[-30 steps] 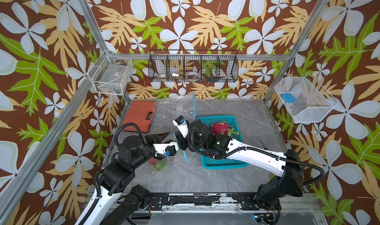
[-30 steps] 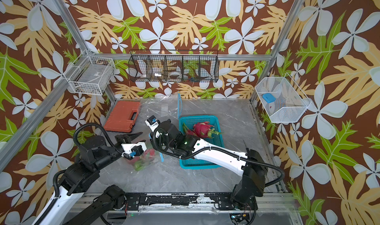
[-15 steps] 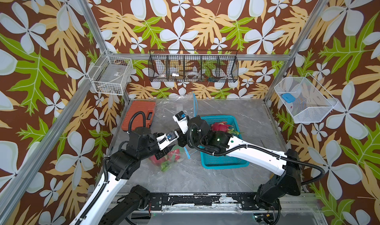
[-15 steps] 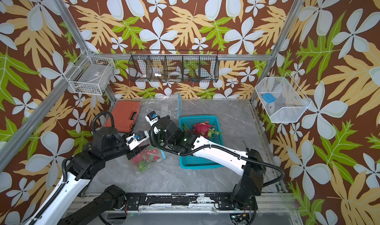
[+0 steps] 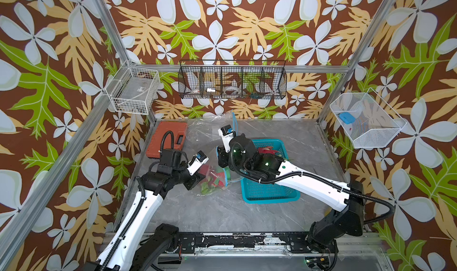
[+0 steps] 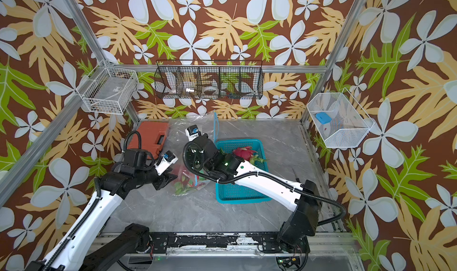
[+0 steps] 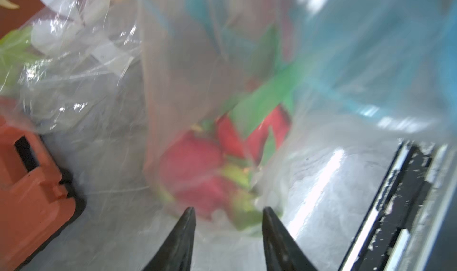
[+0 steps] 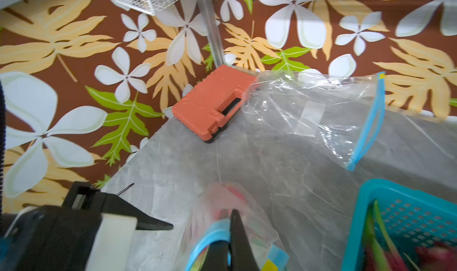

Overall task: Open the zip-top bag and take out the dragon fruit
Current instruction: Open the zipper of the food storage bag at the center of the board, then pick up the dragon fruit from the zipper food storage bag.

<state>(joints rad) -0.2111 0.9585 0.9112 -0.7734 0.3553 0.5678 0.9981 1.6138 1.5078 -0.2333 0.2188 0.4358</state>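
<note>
Floral brown wallpaper (image 5: 222, 22), aluminium frame posts (image 5: 106, 22), grey marble tabletop (image 5: 222, 212), wall-hung wire baskets (image 5: 232, 80).

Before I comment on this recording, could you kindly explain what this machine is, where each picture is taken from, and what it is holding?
It is a two-armed robot on a grey table, each arm ending in a two-fingered gripper. Two pictures look down from overhead, side by side; the other two come from cameras on the wrists.

On the table lie a clear zip-top bag with dragon fruit inside, a teal basket already holding two fruits, an orange case and a second, empty clear bag.

The right gripper is shut on the filled bag's blue zip rim, holding it up. The left gripper is open against the outside of the bag, at the fruit; whether it presses on the plastic is too blurred to tell. Wire baskets hang on the walls.
</note>
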